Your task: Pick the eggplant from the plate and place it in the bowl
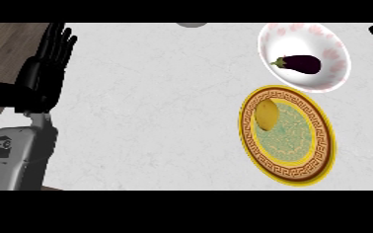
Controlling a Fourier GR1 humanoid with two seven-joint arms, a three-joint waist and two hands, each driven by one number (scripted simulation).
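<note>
A dark purple eggplant [299,63] with a green stem lies inside the white bowl with pink spots [331,49] at the upper right of the counter. Just below the bowl stands a round plate [310,170] with a yellow and brown patterned rim and a green centre. A yellow lemon [267,114] rests on the plate's upper left part. My left hand [50,61] stays at the far left edge, fingers straight and pointing up, holding nothing. It is far from both bowl and plate. Just a black tip of my right hand shows at the upper right edge.
The white marbled counter [153,108] spans the view. A strip of wooden surface [18,44] shows at the upper left behind my left hand. A small grey round object [192,24] peeks in at the top edge.
</note>
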